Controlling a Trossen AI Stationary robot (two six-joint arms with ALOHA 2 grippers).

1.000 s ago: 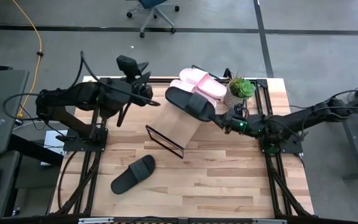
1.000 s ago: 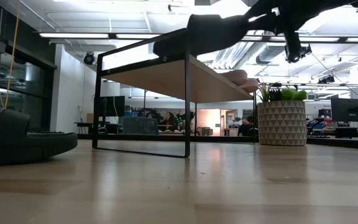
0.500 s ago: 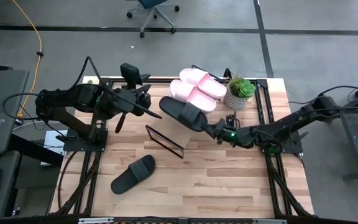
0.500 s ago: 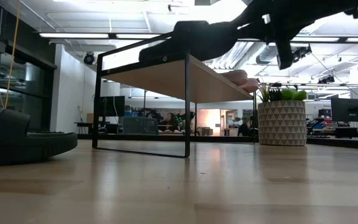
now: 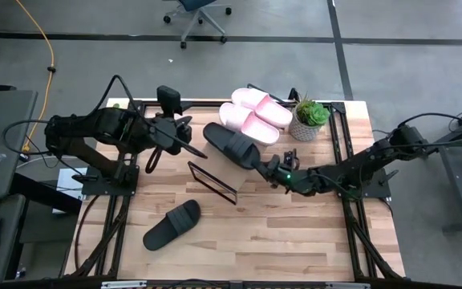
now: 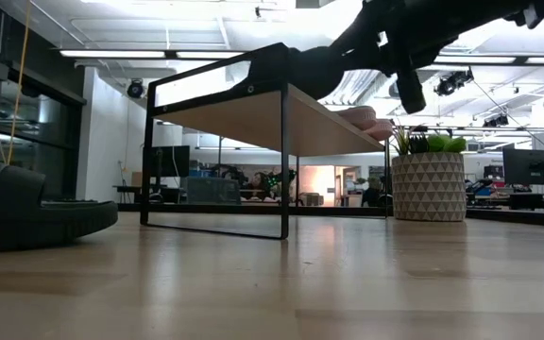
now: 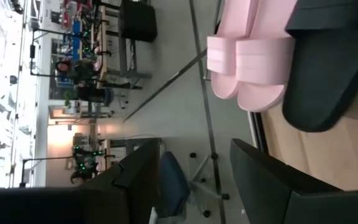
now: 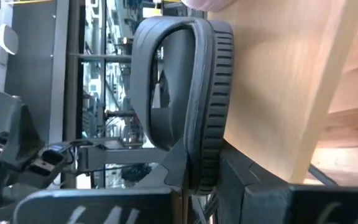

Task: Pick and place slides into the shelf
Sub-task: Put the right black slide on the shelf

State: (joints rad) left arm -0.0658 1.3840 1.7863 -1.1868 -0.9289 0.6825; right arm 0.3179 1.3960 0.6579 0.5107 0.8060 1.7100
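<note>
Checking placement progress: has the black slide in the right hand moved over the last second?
Yes. The black slide has shifted left along the shelf, away from the potted plant.

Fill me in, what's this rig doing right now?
The right gripper is shut on a black slide, holding it over the slanted shelf beside the two pink slides already there. The left gripper waits open near the shelf's end. Another black slide lies on the table.
</note>
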